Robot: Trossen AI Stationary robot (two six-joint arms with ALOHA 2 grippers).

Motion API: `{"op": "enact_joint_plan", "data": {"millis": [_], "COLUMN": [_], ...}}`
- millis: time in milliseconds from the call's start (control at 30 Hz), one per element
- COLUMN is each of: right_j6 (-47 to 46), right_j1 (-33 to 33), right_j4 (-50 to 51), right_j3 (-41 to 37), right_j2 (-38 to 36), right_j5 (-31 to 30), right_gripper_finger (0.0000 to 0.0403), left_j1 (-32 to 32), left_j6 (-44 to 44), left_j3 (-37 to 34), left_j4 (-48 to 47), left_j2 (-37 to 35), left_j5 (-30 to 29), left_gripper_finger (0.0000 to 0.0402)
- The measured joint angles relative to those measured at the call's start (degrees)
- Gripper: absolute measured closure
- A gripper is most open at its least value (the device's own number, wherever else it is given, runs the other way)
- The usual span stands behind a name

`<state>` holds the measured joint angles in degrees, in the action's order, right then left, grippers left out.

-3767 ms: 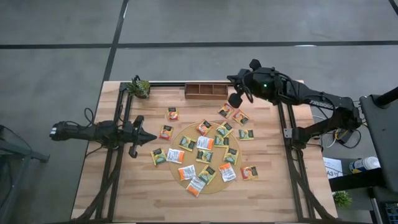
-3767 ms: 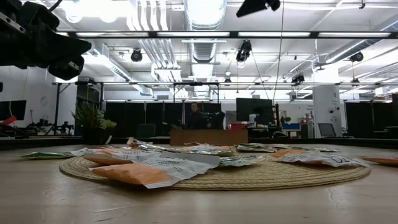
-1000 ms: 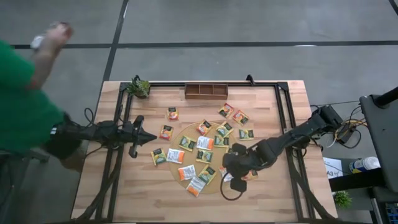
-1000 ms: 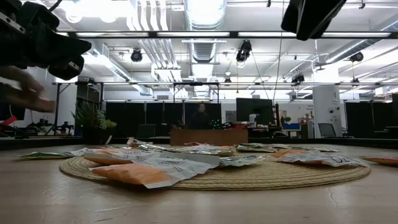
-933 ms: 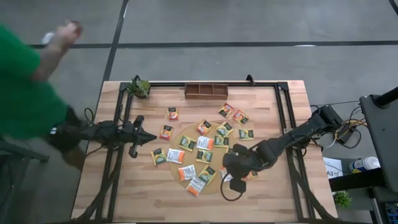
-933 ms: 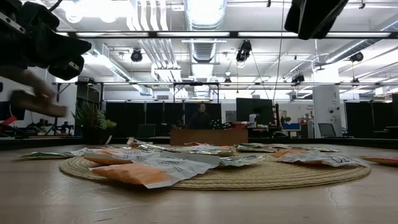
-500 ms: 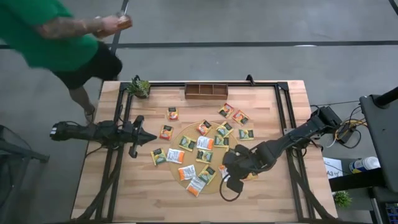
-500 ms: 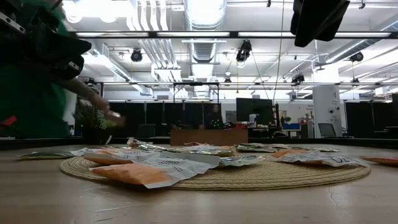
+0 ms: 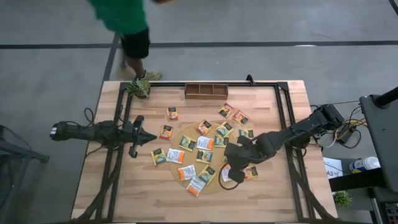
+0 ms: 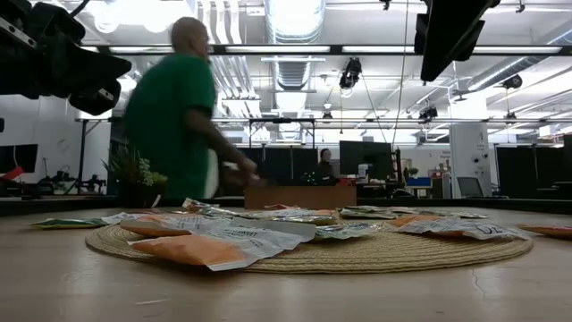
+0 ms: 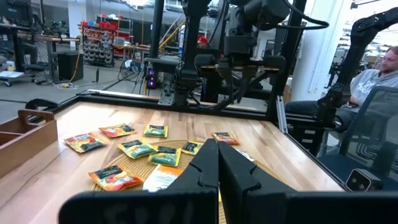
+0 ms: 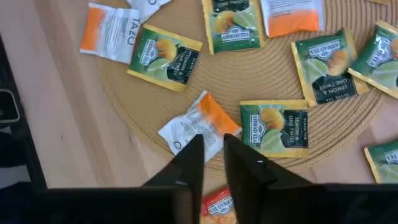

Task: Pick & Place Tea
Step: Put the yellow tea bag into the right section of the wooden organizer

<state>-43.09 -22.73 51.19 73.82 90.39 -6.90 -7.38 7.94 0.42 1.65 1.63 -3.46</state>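
Several tea sachets, orange, white with orange, and dark green with yellow, lie flat on and around the round woven mat (image 9: 205,163). My right gripper (image 9: 230,169) hangs above the mat's near right part and points steeply down. Its fingers (image 12: 194,152) stand narrowly open, with nothing between them. Below them lies a white-and-orange sachet (image 12: 196,127), with a green one (image 12: 273,127) beside it. My left gripper (image 9: 152,137) waits shut and level above the table's left side, its fingers together in the left wrist view (image 11: 217,163).
A brown wooden compartment tray (image 9: 206,90) stands at the far edge, with a small potted plant (image 9: 140,87) at the far left corner. A person in a green shirt (image 9: 124,18) walks just beyond the far edge. Bare wood lies along the near edge.
My right gripper has come down and moved well toward the table's near edge above the mat, now pointing steeply down. The person has walked from the table's left side round to behind its far edge. The sachets lie as before.
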Motion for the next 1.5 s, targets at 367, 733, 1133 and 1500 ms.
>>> {"op": "enact_joint_plan", "data": {"millis": [367,733,1133,1500], "right_j6": [4.24,8.93,17.34,23.84], "right_j1": [3.46,8.13,11.57,14.64], "right_j4": [0.25,0.33,0.18,-7.78], "right_j3": [0.00,-0.71,-7.88,-15.52], "right_j2": [0.00,1.47,3.56,3.50], "right_j5": [1.56,2.46,6.12,8.28], "right_gripper_finger": [0.0206,0.0192,0.0192,0.0193], "left_j1": [-0.02,-0.02,-0.02,0.00], "left_j6": [0.00,-0.02,-0.02,0.00], "left_j3": [0.00,-0.01,0.00,0.00], "left_j4": [0.00,0.00,-0.02,0.00], "left_j2": [0.00,0.02,0.23,0.30], "left_j5": [0.01,0.01,0.00,0.00], "left_gripper_finger": [0.0402,0.0402,0.0402,0.0402]}}
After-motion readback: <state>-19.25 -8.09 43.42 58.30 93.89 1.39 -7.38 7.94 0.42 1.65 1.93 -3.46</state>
